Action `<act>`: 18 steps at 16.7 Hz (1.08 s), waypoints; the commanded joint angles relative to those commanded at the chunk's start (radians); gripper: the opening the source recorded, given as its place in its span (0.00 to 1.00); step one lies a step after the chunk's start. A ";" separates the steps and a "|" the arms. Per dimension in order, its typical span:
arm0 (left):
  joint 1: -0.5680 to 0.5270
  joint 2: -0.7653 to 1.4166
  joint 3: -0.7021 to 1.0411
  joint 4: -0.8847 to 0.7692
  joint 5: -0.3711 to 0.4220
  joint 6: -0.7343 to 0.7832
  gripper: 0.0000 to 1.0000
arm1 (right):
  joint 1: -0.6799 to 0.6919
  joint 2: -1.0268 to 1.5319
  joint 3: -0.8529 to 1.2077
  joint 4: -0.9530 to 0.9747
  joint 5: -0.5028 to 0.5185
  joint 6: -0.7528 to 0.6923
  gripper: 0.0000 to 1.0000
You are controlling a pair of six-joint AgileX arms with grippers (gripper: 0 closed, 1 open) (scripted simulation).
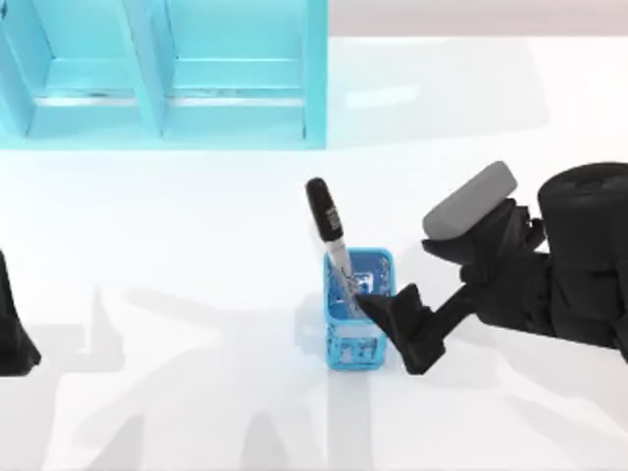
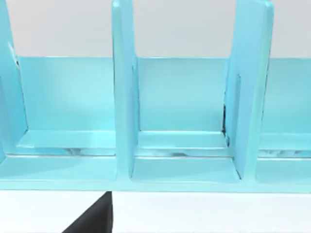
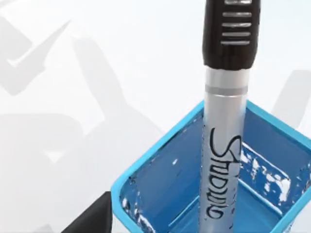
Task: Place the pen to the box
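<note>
Pen (image 3: 226, 145) stands cap-up inside the small blue box (image 3: 160, 184), barrel leaning toward the back-left rim, away from the right claw (image 1: 392, 319), which hovers at the box's right edge; whether its fingers grip the barrel or stand apart, I cannot tell. Left arm (image 1: 15, 329) parked at the table's far left, well apart, facing the blue shelf (image 2: 184, 97). Judgement: pen looks seated, so any release should be gentle and the withdrawal straight up and away, avoiding the cap and rim.

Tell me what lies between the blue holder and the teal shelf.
Nothing stands there: in the top view the white table is bare between the holder and the shelf. The pen leans its black cap over that stretch.
</note>
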 joint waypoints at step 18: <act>0.000 0.000 0.000 0.000 0.000 0.000 1.00 | 0.073 0.429 0.195 0.242 0.065 0.044 0.70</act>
